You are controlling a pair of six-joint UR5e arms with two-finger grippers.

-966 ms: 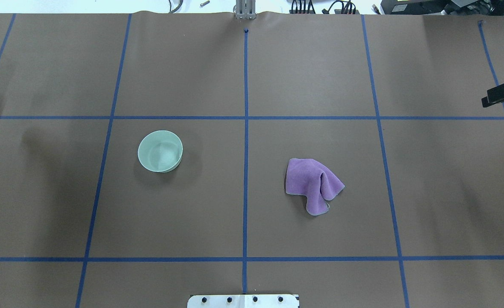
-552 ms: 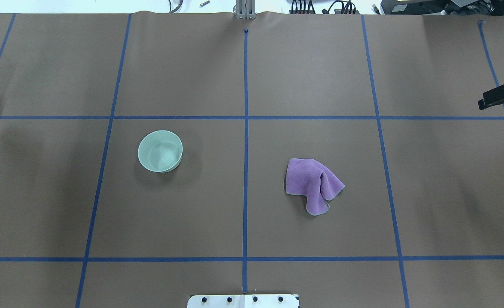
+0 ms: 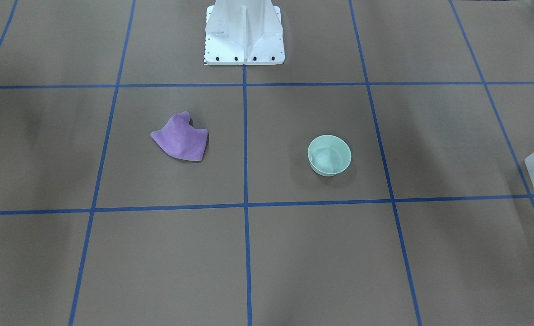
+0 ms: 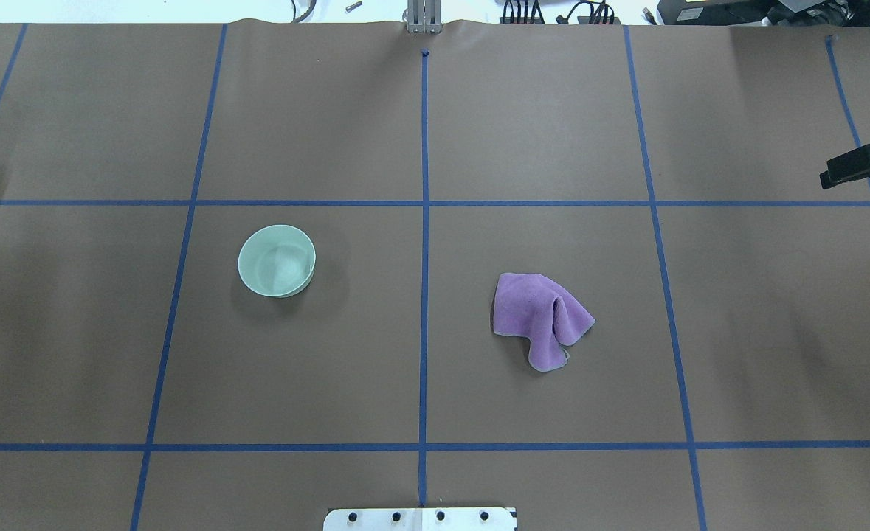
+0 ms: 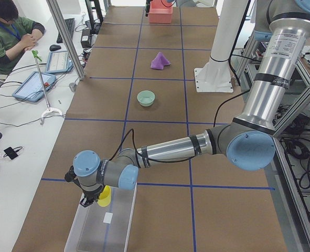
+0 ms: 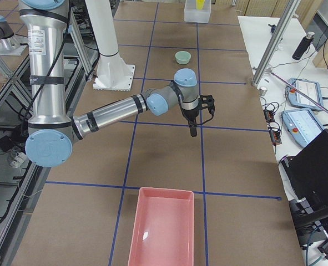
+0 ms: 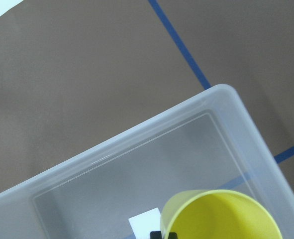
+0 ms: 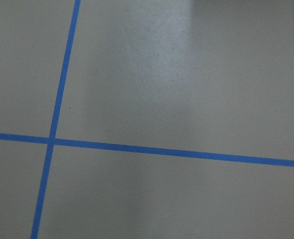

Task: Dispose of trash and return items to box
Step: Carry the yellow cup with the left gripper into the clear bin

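Observation:
My left gripper (image 5: 93, 200) is shut on the rim of the small yellow cup (image 5: 105, 196) and holds it just over the translucent box (image 5: 99, 227) at the table's left end. The left wrist view shows the cup (image 7: 221, 215) above the box's floor (image 7: 137, 174). The mint-green bowl (image 4: 276, 260) and the purple cloth (image 4: 538, 317) lie on the brown table. My right gripper (image 4: 859, 164) hangs above the table at the right edge, far from both; I cannot tell whether it is open or shut.
A pink tray (image 6: 164, 227) sits at the table's right end. The white robot base (image 3: 244, 31) stands at the near middle edge. Blue tape lines grid the brown paper. An operator (image 5: 8, 29) sits beside the table.
The yellow cup has left the overhead view's left edge, moving further left toward the box. The right gripper has shifted slightly left and toward the robot.

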